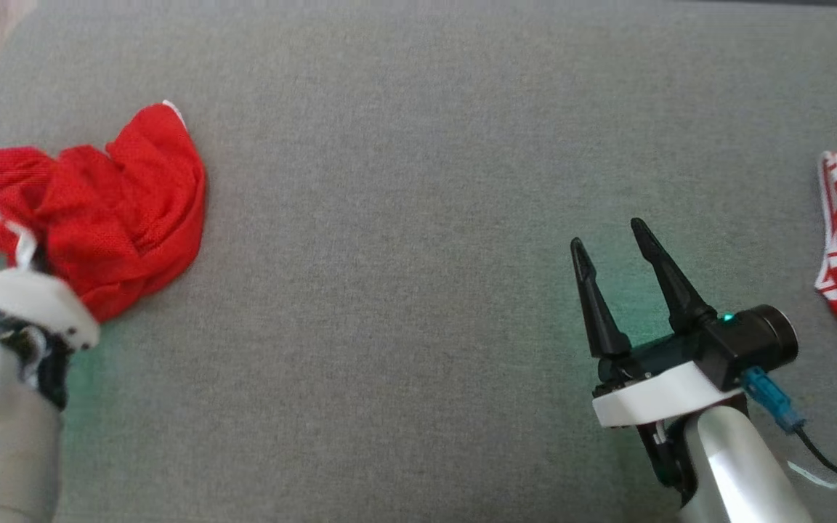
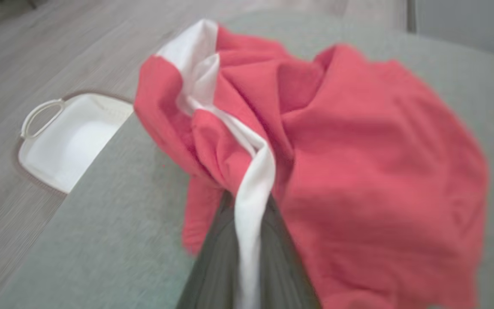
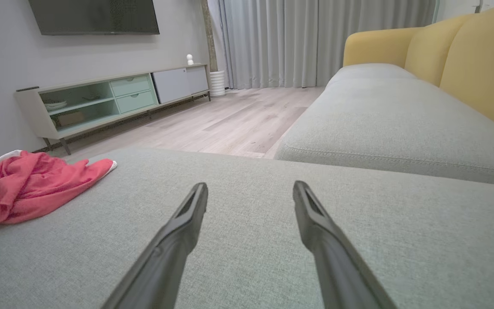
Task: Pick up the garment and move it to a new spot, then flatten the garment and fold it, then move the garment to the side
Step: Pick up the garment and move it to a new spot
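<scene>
Left wrist view: left fingers pinched shut on the white trim of the red garment, crumpled at the left edge of the grey cushion, probably gripped for relocating; right fingers spread wide, empty, parked clear.

the head camera looked almost straight down from above on the grey cushion, the crumpled red garment at its left edge. the left wrist camera sat hard up against that garment, facing past it to the floor and a white basket. the right wrist camera lay low, well apart from the garment, facing level across the room toward the curtains. all three shared the garment and the cushion under it.
</scene>
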You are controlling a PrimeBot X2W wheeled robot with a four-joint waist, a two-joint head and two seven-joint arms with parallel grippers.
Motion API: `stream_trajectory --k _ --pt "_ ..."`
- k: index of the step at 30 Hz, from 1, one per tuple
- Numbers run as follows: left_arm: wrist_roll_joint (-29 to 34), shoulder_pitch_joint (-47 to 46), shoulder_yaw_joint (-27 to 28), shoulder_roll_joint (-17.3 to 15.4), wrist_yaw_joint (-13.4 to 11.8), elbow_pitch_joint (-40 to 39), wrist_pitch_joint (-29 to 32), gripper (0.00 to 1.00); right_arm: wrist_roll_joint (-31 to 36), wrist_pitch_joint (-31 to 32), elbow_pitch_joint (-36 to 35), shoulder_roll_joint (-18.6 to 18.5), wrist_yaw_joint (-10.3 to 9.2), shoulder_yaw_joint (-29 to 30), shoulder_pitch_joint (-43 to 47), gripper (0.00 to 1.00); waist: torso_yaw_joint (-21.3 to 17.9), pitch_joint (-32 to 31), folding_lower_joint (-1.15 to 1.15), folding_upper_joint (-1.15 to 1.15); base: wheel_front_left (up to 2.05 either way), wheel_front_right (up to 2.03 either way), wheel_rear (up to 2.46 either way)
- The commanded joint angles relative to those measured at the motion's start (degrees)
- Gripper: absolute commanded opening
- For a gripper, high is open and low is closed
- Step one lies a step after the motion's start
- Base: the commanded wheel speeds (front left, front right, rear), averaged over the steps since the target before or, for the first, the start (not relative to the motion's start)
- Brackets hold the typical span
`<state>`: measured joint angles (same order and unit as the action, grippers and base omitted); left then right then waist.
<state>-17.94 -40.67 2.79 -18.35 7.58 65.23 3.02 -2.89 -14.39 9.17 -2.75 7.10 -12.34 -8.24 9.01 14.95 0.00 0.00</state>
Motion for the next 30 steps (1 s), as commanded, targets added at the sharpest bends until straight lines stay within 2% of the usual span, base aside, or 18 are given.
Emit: stream_trajectory --k 1,11,15,20,26,30 --pt "-2.18 -0.92 -1.26 -1.81 -0.11 -4.17 -1.52 0.0 -0.74 -0.61 -1.5 -0.13 0.39 -1.45 -0.59 1.0 -0.53 -1.69 0.0 0.0 0.0 0.0 0.0" --pt "-16.32 3.92 -17.16 1.31 -0.1 -25.78 -2.31 0.0 -3.14 -0.61 -0.81 -0.13 0.39 -1.57 1.13 1.0 -3.57 -6.91 0.0 0.0 0.0 0.0 0.0" --pt "-18.38 5.48 -20.84 3.19 -0.09 -31.2 -2.08 0.0 -3.73 -0.61 -0.76 -0.13 0.39 -1.72 1.44 1.0 -4.99 -7.88 0.0 0.0 0.0 0.0 0.0" --pt "-19.41 7.23 -25.16 7.9 -0.09 -36.81 -2.38 0.0 -4.43 -0.61 -0.73 -0.13 0.39 -1.94 1.49 1.0 -7.66 -8.58 0.0 0.0 0.0 0.0 0.0" --pt "-18.47 8.41 -29.42 13.19 -1.23 -39.08 -3.91 0.0 -5.08 -0.61 -0.56 -0.13 0.39 -2.75 1.25 1.0 -11.12 -8.5 0.0 0.0 0.0 0.0 0.0" --pt "-18.68 8.43 -32.37 14.9 -2.6 -39.46 -5.57 0.0 -5.49 -0.61 -0.55 -0.13 0.39 -3.35 1.05 1.0 -13.28 -8.41 0.0 0.0 0.0 0.0 0.0"
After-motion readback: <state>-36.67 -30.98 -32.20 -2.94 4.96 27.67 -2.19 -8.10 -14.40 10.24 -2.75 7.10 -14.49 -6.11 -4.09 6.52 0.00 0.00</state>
